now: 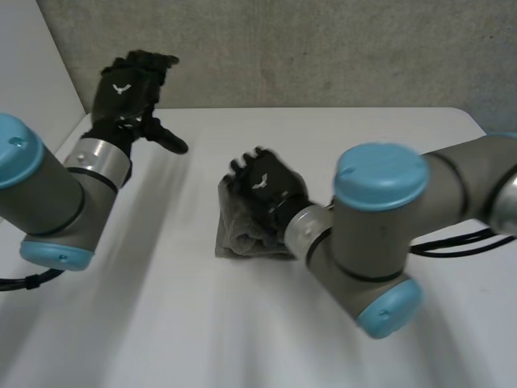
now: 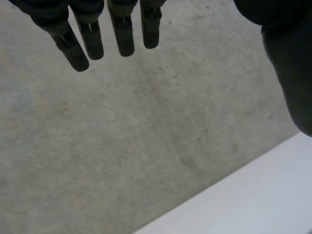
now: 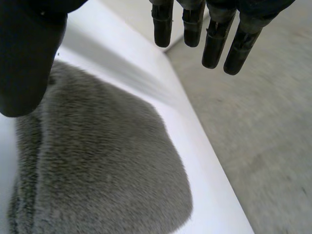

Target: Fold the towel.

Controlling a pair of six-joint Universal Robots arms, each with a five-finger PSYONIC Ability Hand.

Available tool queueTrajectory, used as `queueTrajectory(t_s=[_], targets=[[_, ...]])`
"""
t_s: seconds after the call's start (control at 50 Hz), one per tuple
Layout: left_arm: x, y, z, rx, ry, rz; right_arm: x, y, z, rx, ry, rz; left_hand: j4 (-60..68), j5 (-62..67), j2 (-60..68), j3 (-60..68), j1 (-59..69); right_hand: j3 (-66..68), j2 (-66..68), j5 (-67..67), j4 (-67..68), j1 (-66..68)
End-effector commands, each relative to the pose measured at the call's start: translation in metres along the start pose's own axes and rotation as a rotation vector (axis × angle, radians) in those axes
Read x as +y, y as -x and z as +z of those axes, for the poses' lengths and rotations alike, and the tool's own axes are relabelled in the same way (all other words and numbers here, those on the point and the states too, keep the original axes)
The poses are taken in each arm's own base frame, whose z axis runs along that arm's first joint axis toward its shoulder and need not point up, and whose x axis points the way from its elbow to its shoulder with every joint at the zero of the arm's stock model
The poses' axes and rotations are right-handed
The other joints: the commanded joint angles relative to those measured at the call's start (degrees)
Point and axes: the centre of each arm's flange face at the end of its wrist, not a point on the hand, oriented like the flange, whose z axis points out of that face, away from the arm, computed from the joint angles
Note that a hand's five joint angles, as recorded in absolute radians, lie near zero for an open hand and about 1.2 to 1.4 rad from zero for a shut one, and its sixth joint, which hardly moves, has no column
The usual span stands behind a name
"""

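Observation:
A grey fluffy towel [image 1: 242,234] lies folded into a small thick pad at the middle of the white table [image 1: 202,323]. My right hand [image 1: 266,187] hovers just over its far part, fingers straight and spread, holding nothing. In the right wrist view the towel [image 3: 102,165] lies under the palm, with the fingers [image 3: 214,44] reaching past its rounded edge and the thumb [image 3: 29,58] over its near side. My left hand [image 1: 129,89] is raised high at the table's far left, fingers straight. Its fingers [image 2: 122,34] point at the wall with nothing between them.
A rough grey wall [image 1: 323,56] rises behind the table's far edge. The right arm [image 1: 380,218] reaches across the table's right half. The left arm [image 1: 56,194] stands at the left side.

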Motion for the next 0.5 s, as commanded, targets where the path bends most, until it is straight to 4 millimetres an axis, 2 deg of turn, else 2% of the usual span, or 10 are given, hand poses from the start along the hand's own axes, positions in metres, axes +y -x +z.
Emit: queueTrajectory(t_s=[0.02,0.04,0.06,0.1,0.12,0.2,0.26,0.34,0.4,0.5], targets=[[0.024,-0.036,-0.009,0.083,0.086,-0.028,0.010,-0.037,-0.005,0.098,0.020,0.238,-1.4,-0.9,-1.6,-1.3,-1.6,-3.6,-3.7,-3.4,-4.2,-3.2],[0.031,-0.046,-0.013,0.108,0.115,-0.035,0.021,-0.047,-0.002,0.123,0.041,0.287,-1.4,-0.9,-1.6,-1.3,-1.6,-3.6,-3.7,-3.4,-4.2,-3.2],[0.031,-0.047,-0.013,0.109,0.115,-0.035,0.021,-0.048,-0.002,0.123,0.041,0.288,-1.4,-0.9,-1.6,-1.3,-1.6,-3.6,-3.7,-3.4,-4.2,-3.2],[0.050,-0.065,-0.019,0.151,0.178,-0.049,0.041,-0.060,0.004,0.150,0.076,0.379,-1.3,-0.7,-1.4,-1.1,-1.5,-3.6,-3.7,-3.4,-4.2,-3.2],[0.050,-0.065,-0.019,0.152,0.178,-0.049,0.041,-0.060,0.004,0.151,0.077,0.379,-1.3,-0.7,-1.4,-1.1,-1.5,-3.6,-3.7,-3.4,-4.2,-3.2],[0.073,-0.085,-0.023,0.196,0.251,-0.056,0.067,-0.059,0.016,0.149,0.133,0.449,-1.1,-0.5,-1.2,-0.9,-1.3,-3.6,-3.7,-3.4,-4.2,-3.2],[0.082,-0.088,-0.023,0.196,0.275,-0.056,0.082,-0.054,0.021,0.125,0.188,0.467,-1.1,-0.5,-1.2,-0.9,-1.3,-3.6,-3.7,-3.4,-4.2,-3.2],[0.113,-0.088,-0.029,0.157,0.393,-0.043,0.093,-0.050,0.027,0.104,0.227,0.482,-1.1,-0.5,-1.2,-0.9,-1.3,-3.6,-3.7,-3.4,-4.2,-3.2],[0.125,-0.087,-0.036,0.146,0.452,-0.035,0.101,-0.046,0.029,0.082,0.258,0.495,-1.1,-0.5,-1.2,-0.9,-1.3,-3.6,-3.7,-3.4,-4.2,-3.2],[0.129,-0.087,-0.041,0.144,0.478,-0.034,0.104,-0.044,0.031,0.074,0.266,0.496,-1.1,-0.5,-1.2,-0.9,-1.3,-3.6,-3.7,-3.4,-4.2,-3.2]])
